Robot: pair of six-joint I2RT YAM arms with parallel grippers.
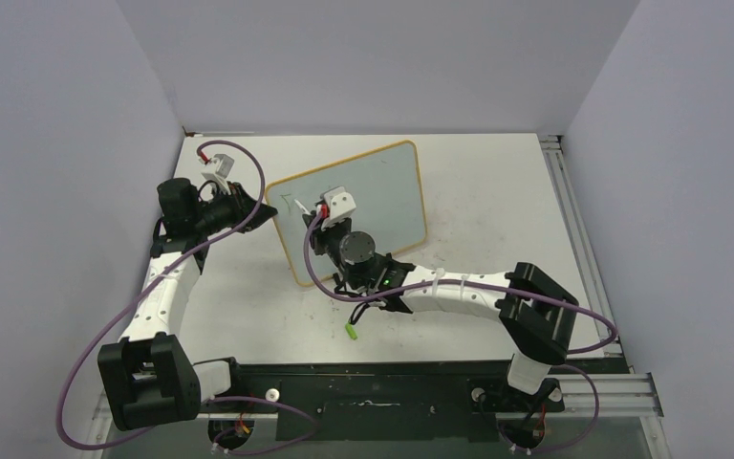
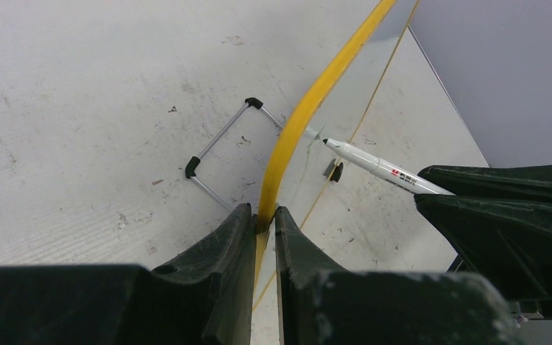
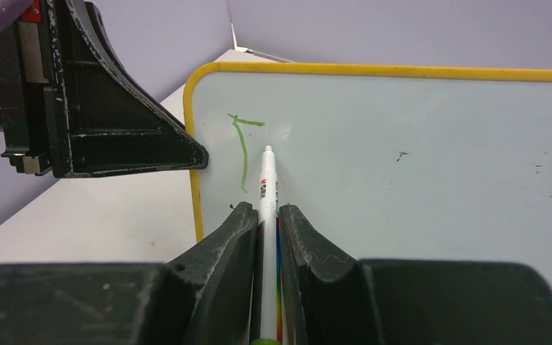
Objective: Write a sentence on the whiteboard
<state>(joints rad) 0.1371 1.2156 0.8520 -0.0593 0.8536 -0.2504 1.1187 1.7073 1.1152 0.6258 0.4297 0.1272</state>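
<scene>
gripping the whiteboard (image 1: 382,186) by its left edge, the left fingers (image 2: 264,217) are pressing on the yellow frame from both sides, and the frame is running up between the two tips in the left wrist view. the whiteboard is standing propped at a tilt on the bench (image 1: 497,191), left of centre, its writing face looking toward the right arm. behind it a wire foot (image 2: 219,147) with black end caps is resting on the bench surface. the right fingers (image 3: 264,215) are clamping a white marker (image 3: 267,180) between them, nearly closed, with the barrel lying along the gap and the tip pointing at the board. the tip is sitting at or just off the face, near the upper left corner; contact is not being confirmed from these views. the sentence (image 3: 243,154) is showing as one green mark only, a t-shaped stroke with a short bar on top and a long stem running down, just left of the marker tip and just inside the frame. the rest of the face is carrying only a few small dark specks. a small green piece (image 1: 352,330) is lying on the bench near the lower corner of the board, under the right arm; its nature is not being determined.
</scene>
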